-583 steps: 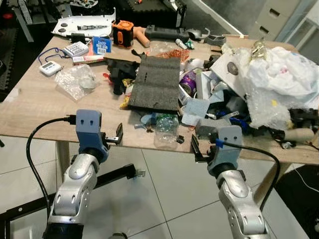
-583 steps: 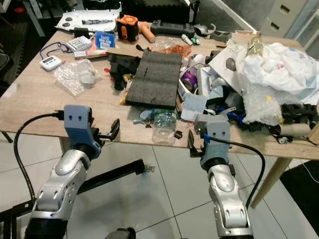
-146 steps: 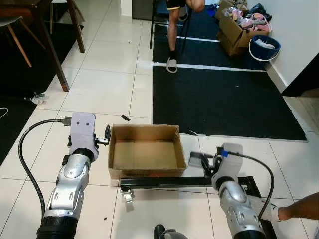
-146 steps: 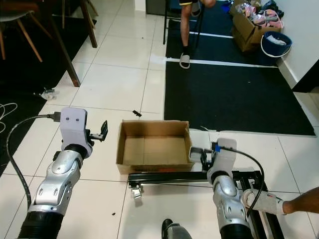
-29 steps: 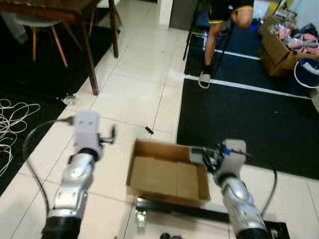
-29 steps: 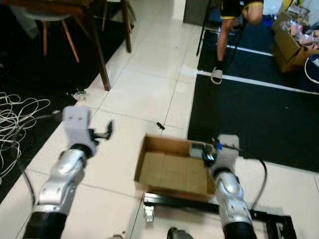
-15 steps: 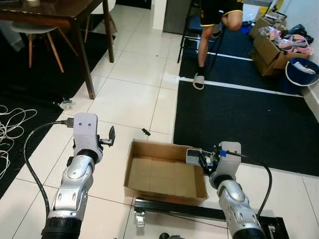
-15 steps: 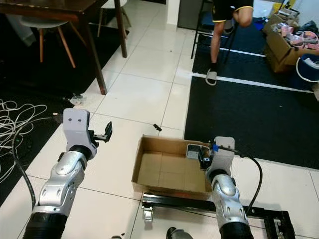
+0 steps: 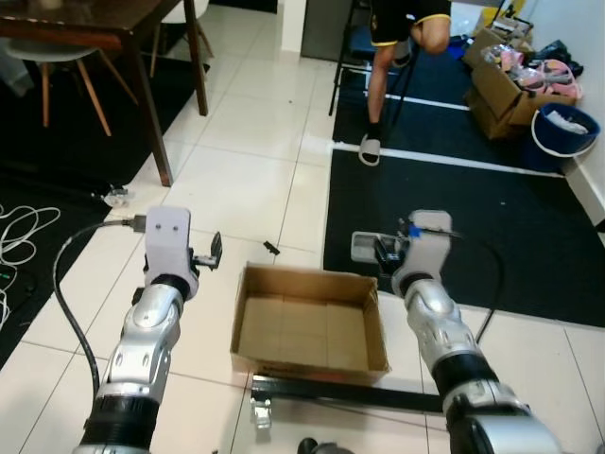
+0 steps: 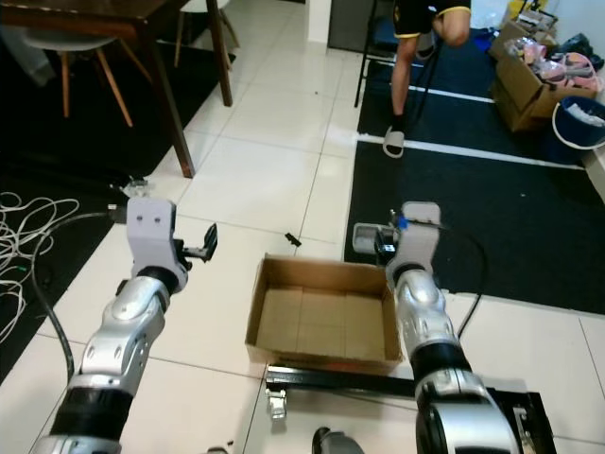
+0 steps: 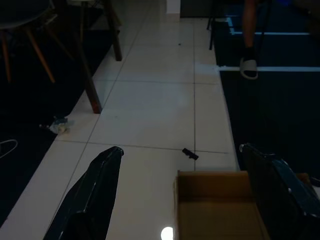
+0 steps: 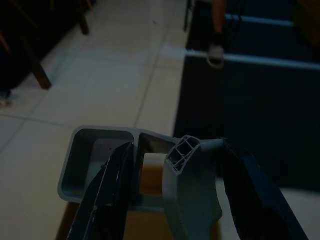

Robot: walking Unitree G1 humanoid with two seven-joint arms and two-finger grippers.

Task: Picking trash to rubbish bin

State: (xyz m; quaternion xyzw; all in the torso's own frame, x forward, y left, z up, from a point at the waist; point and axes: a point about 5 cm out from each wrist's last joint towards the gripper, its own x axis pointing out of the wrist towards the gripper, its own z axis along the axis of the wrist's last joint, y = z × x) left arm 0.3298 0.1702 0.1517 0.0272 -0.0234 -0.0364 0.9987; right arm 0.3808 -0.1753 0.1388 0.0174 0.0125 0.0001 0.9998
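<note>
Grey plastic scrap held above an open cardboard box

Nearest, a black wheeled frame lies on white tiles against the brown cardboard box. The left gripper hovers beside it, fingers apart, holding nothing. The right gripper clamps a hollow, ribbed grey plastic piece over the box's far corner. Beyond lie a black mat, a person's leg and a dark wooden table.

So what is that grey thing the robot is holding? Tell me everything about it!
The grey piece looks like moulded plastic, pale grey. One end is a shallow open tray with rounded corners; the other is a thicker block with a small ribbed square on it. The right gripper is shut on it, one black finger on each side, so nothing else touches it. It hangs in the air, roughly level, just past the far right corner of the open cardboard box on the tiled floor. What it once belonged to can't be told.
</note>
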